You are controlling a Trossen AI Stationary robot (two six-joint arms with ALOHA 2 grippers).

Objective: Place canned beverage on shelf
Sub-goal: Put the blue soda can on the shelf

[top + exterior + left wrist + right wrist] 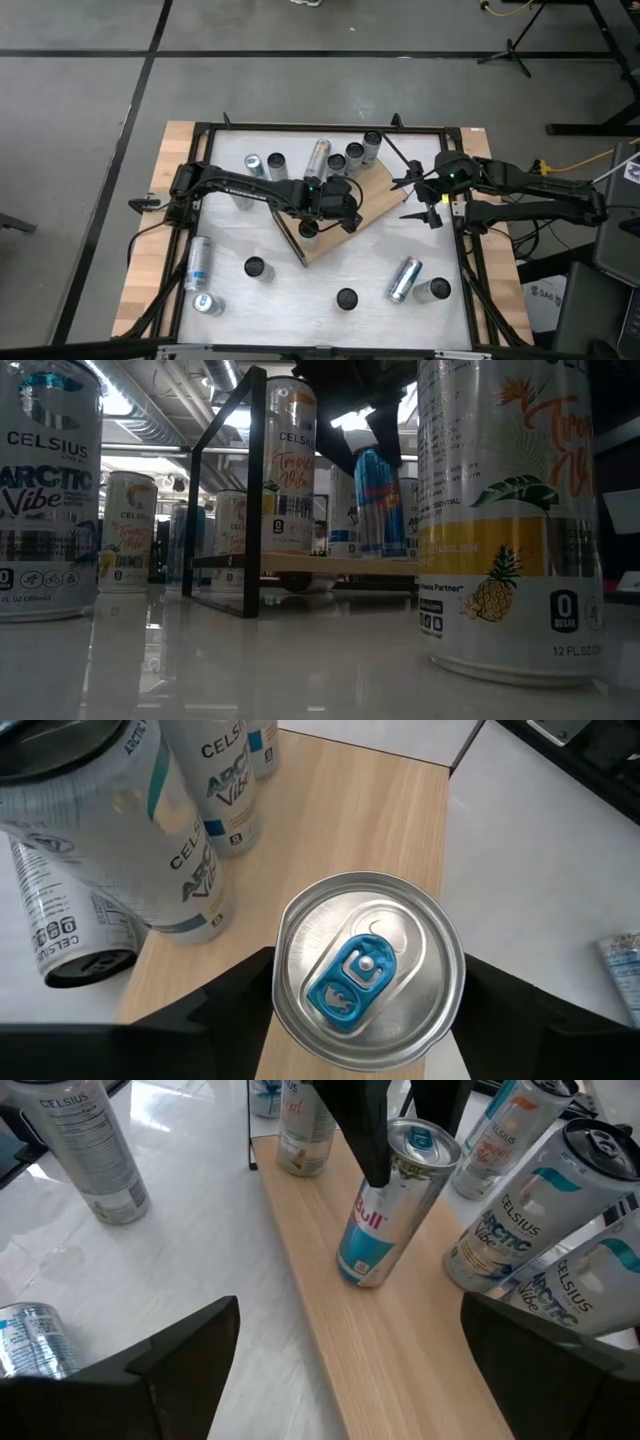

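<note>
The shelf (368,205) lay at the centre of the high view, with the blue-tabbed can (368,970) upright near its middle. The left gripper (368,1010) flanked the can's top, jaws loosened but close; it should open fully and lift straight up. The right gripper (350,1350) waited, spread, at centre right.

The near left can (45,490) reads "CELSIUS ARCTIC Vibe". The big right can (510,510) shows "0 SUGAR" and "12 FL OZ". The blue-and-silver can (385,1205) on the shelf (400,1350) reads "Bull".
</note>
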